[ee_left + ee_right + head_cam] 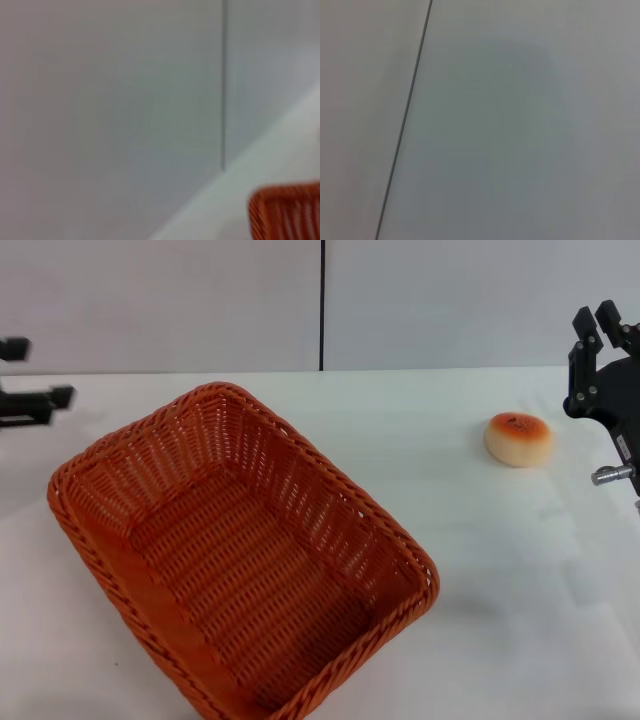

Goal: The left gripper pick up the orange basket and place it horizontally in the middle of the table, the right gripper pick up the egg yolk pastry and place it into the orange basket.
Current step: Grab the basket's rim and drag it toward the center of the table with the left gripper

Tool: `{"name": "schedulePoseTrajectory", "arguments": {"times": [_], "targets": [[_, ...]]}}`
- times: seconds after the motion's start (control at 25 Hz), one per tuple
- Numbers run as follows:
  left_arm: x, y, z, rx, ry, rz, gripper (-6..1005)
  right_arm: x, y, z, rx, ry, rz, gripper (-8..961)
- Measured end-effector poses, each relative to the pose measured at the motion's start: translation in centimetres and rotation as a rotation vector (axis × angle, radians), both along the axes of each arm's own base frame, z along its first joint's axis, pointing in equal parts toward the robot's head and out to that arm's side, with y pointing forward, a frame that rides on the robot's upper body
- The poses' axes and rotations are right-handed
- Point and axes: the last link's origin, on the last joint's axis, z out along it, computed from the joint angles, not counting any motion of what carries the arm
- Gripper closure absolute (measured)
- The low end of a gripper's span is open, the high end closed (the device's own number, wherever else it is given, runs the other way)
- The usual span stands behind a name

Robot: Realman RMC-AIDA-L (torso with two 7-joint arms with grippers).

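Left tool (40,373): it hangs at the far left edge of the head view, above the surface and apart from everything. Two black fingers point toward the middle with a clear gap between them, so they are spread and they pinch nothing.

Right tool (598,328): it is at the far right edge of the head view, raised, with its black fingers pointing up and away. The two tips stand apart with a small gap and nothing is between them.

Orange basket (240,560): it lies on the surface on the right-hand side of the left tool and closer to the robot, not touching it. It is turned diagonally, its opening faces up, and it is empty. One corner of it also shows in the left wrist view (287,212).

Egg yolk pastry (518,438): it sits upright on the surface, near the right tool, a little lower and toward the middle from it, well apart from the basket.

Surface (500,580): white and flat.

Right wrist view: only a grey wall (520,125) with a thin dark seam.
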Motion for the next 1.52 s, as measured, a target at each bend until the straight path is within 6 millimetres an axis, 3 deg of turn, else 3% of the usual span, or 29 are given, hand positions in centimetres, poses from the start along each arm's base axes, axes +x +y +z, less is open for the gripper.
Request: {"name": "schedulePoseTrajectory", "arguments": {"times": [0.28,0.64,0.68,0.8,1.04,1.28,1.52], "targets": [[3.7,1.7,-2.9,-0.197,0.239,0.034,298,-0.1,0.1,0.1,0.009,0.000,0.001,800],[4.9,2.4,-4.1,-0.257,0.313,0.070,320,0.0,0.2,0.2,0.012,-0.004,-0.002,800],[5.8,3.0,-5.7,-0.270,0.379,0.080,322,0.0,0.2,0.2,0.011,-0.004,-0.002,800],[5.8,3.6,-7.5,-0.271,0.435,0.090,329,-0.1,0.3,0.2,0.011,-0.005,0.001,800],[5.3,4.3,-9.0,-0.270,0.477,0.102,343,-0.2,0.5,0.2,0.011,-0.005,0.005,800],[4.7,5.0,-10.2,-0.312,0.535,0.132,357,-0.2,0.5,0.2,0.010,-0.005,0.005,800],[5.6,5.8,-10.5,-0.331,0.589,0.151,372,-0.3,0.6,0.1,0.008,-0.007,0.004,800]]}}
